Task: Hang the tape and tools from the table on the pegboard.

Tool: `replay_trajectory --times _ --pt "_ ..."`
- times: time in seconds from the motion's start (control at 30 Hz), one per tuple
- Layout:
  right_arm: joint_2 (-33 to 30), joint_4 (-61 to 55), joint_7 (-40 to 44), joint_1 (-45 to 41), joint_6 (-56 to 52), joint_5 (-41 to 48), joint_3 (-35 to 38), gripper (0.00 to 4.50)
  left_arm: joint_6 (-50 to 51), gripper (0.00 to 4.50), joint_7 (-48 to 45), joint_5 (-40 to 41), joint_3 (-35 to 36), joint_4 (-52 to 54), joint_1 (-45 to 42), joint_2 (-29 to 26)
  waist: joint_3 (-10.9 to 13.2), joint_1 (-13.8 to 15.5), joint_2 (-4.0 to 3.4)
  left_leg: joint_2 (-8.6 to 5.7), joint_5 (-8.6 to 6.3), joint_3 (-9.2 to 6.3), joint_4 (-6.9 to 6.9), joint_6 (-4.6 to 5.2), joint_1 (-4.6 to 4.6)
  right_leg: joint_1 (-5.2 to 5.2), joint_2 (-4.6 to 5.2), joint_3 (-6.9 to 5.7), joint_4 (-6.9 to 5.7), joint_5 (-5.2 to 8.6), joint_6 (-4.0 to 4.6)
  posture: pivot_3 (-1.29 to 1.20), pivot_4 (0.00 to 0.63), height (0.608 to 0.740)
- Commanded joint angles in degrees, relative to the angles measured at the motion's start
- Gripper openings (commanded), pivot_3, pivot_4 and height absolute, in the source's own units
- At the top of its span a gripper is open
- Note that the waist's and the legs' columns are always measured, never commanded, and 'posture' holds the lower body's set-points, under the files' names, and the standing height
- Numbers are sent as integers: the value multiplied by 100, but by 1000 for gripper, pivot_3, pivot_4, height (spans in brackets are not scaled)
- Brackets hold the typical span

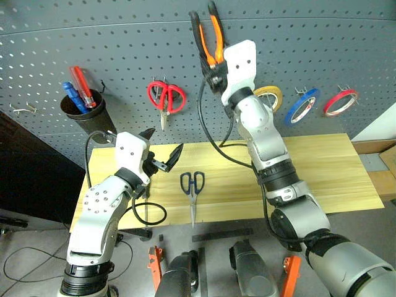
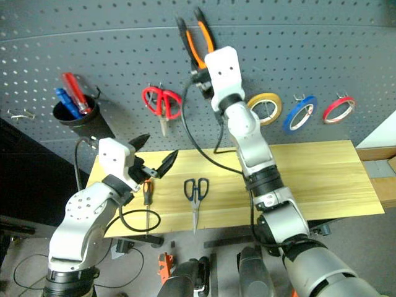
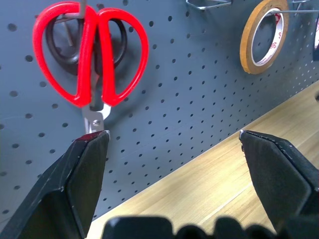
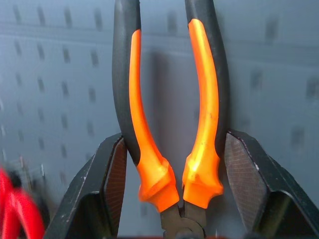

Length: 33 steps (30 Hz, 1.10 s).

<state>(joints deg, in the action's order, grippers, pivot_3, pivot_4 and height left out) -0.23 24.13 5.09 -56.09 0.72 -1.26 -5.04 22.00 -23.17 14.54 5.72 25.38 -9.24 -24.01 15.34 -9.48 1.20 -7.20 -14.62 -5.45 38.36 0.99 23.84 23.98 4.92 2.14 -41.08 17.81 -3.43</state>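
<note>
At your nine o'clock on the pegboard (image 1: 124, 55), a black cup (image 1: 83, 111) hangs holding red- and blue-handled tools; none of their writing can be read. Your left gripper (image 1: 163, 151) hovers over the table's (image 1: 322, 167) left end, fingers spread wide and grasping nothing, aimed at the board just below the red-handled scissors (image 1: 166, 97) on their hook. Under that gripper, the screwdriver (image 2: 146, 197) lies near the table's front edge. Just to its right, the blue-handled scissors (image 1: 193, 189) lie with blades toward the front edge, overhanging it.

At twelve o'clock, your right gripper (image 1: 213, 73) is clenched on the pliers (image 1: 208, 37), handles up, raised against the board. At two o'clock hang the yellow roll (image 1: 270, 96), whose inner core shows red printing too small to read, the blue roll (image 1: 302, 105) and the red tape (image 1: 340, 102). You have open wood across the table's whole right half.
</note>
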Motion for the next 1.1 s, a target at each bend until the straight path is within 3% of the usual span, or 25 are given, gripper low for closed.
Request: replay_trajectory --times 0.03,0.3,0.5,0.53,0.63,0.73,0.93,1.1 --pt "-27 -205 -29 106 249 -98 10 2370 -151 4500 -2 -50 18 104 -73 -31 0 0 0 0 0 2 0 0 3 3 0 1 0 0 0 -127 225 740" --pt "56 -383 65 325 -266 86 141 2369 -258 4500 -42 -91 -67 -76 -188 -21 -2 -5 2 4 0 8 -2 -1 5 7 0 -1 3 0 0 -136 224 740" --pt "86 -956 93 556 -1282 321 293 4355 -140 4500 -66 -201 -207 -111 -145 -85 -7 3 6 5 0 8 -1 -1 5 6 0 -2 3 0 1 -144 228 740" --pt "47 -1175 156 637 -1588 381 287 4436 -74 4500 -81 -176 -235 -100 -118 -83 -7 4 6 6 0 8 -2 -1 5 7 0 -2 3 0 1 -145 231 740" --pt "-89 -1774 297 857 -2311 499 266 4436 66 4500 -107 -132 -290 -73 -43 -76 -7 5 6 6 0 8 -3 -1 5 7 0 -2 3 0 1 -147 234 740" --pt "-609 -3001 827 1415 -3595 841 208 4436 629 4500 -193 -151 -557 77 204 -201 -8 38 7 6 0 6 -10 -1 6 7 0 -3 7 0 1 -146 240 740" --pt "-1707 -5120 2340 2376 -6133 2741 176 4436 2284 4500 456 -355 -846 324 458 -126 -7 109 9 11 -2 7 -25 3 8 9 -1 2 17 0 0 -162 254 740" --pt "-2525 -5963 2922 2868 -6706 3453 67 4436 3199 4500 848 -492 -1249 116 404 176 -7 178 11 14 -15 8 -22 25 7 4 -3 -2 19 0 0 -182 265 740"
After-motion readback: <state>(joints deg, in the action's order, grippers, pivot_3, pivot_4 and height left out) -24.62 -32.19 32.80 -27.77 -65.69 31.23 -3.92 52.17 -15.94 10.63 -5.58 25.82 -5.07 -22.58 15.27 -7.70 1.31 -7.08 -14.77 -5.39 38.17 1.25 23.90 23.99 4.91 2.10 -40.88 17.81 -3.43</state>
